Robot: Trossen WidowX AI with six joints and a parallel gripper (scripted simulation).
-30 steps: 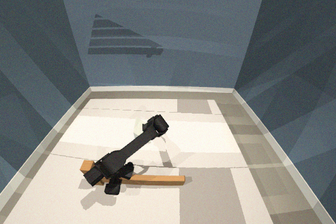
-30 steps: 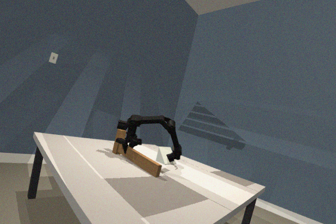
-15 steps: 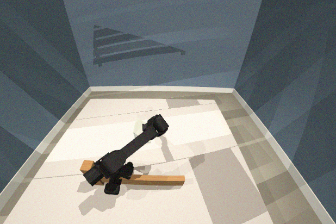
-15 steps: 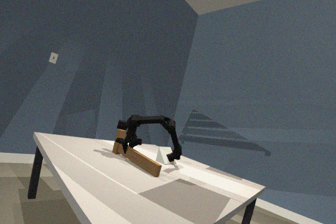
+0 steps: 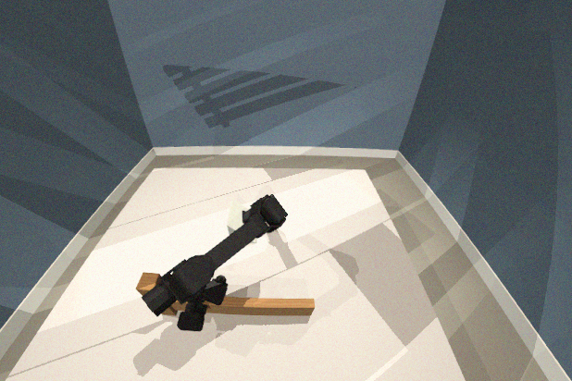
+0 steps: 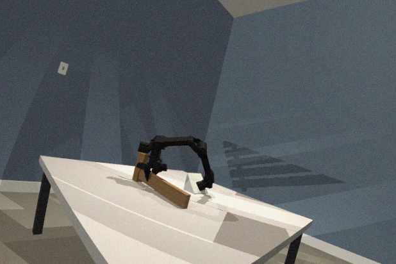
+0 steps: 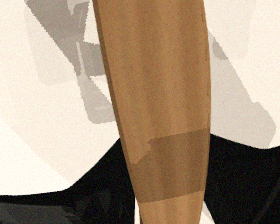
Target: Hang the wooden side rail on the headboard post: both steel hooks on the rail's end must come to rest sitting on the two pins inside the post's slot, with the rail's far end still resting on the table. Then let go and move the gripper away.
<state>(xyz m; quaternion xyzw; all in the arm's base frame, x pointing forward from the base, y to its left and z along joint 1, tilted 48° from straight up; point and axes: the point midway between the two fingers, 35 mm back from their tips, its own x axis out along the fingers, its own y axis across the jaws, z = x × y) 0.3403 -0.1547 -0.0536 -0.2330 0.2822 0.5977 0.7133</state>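
The wooden side rail [image 5: 268, 306] [image 6: 168, 191] [image 7: 153, 76] slopes down from the headboard post [image 5: 147, 280] [image 6: 141, 160]. Its far end rests on the table [image 5: 333, 199] [image 6: 115, 231]. My gripper [image 5: 204, 305] [image 6: 150, 172] [image 7: 152, 132] is shut on the rail close to the post, with one dark finger on each side of it in the wrist view. The steel hooks, the slot and its pins are hidden behind the gripper and arm, so I cannot tell whether the hooks sit on the pins.
A pale wedge-shaped block [image 5: 237, 215] [image 6: 192, 184] stands by the arm's base. The table top stands on dark legs above the floor. Shifting light patches and shadows cross the table top.
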